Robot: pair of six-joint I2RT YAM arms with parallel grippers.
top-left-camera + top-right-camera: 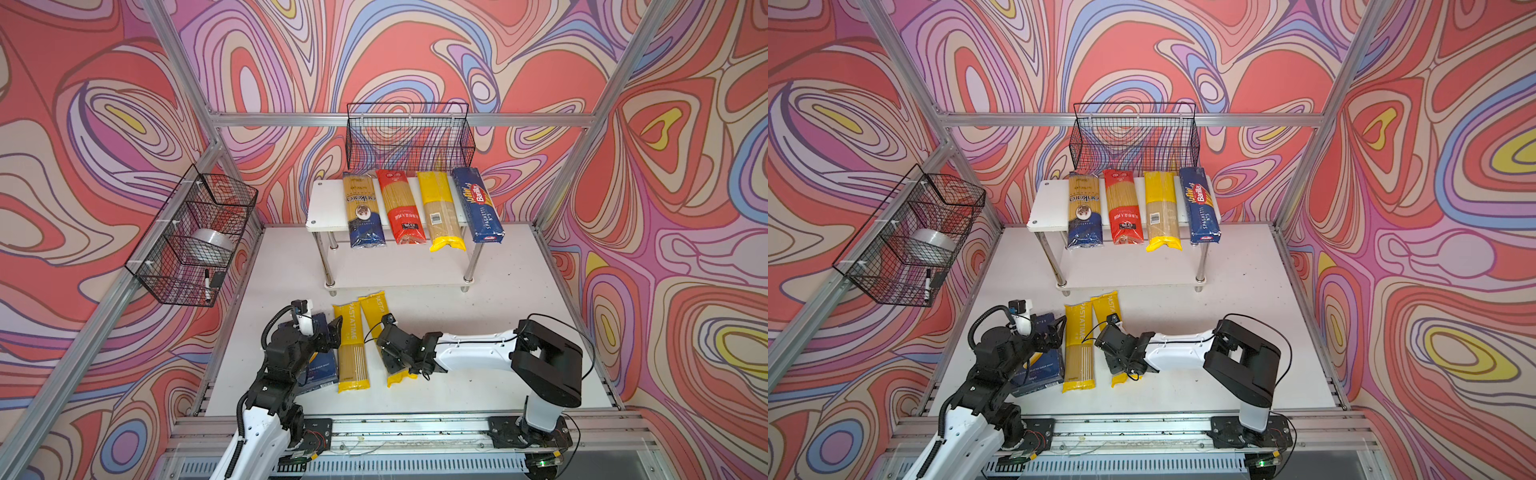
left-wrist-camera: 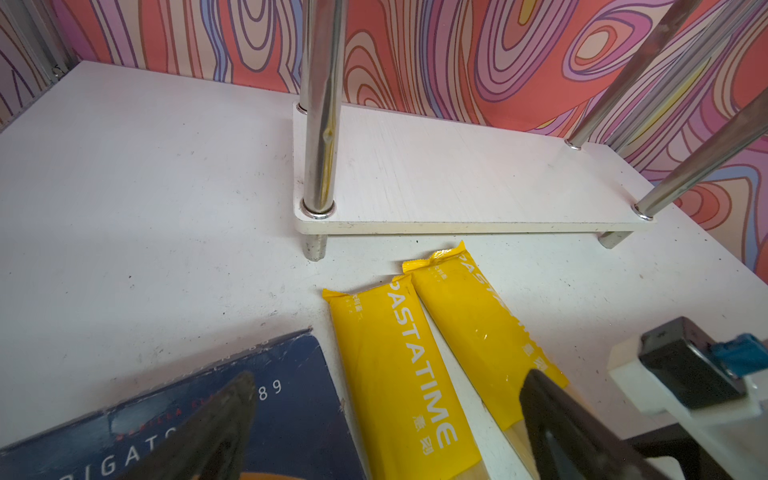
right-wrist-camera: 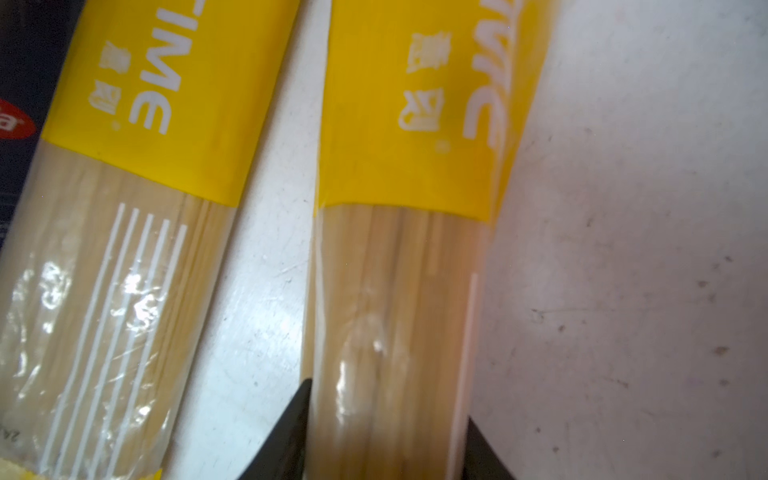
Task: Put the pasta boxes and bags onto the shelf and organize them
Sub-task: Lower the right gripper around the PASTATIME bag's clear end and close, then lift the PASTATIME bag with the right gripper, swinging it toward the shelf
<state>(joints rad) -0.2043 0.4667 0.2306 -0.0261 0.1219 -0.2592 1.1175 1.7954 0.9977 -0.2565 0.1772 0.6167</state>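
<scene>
Left gripper (image 2: 392,376): we are seeing it hanging wide open over the wide box (image 1: 322,368) and left bag (image 1: 351,353).
Right gripper (image 3: 388,415): it is clamping the right bag (image 3: 399,270), lying flat.
Table (image 1: 478,332): white, speckled, carrying all three.
Shelf (image 1: 328,203): top board is bearing three bags (image 1: 401,208) and a long box (image 1: 478,203).
Walls (image 1: 415,54): swirling pink; wire baskets (image 1: 407,137) are hanging.

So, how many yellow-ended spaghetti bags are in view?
3. One bag on the shelf top, between the red bag and the blue box. On the table, a left bag and a right bag, which the right gripper grips.
</scene>
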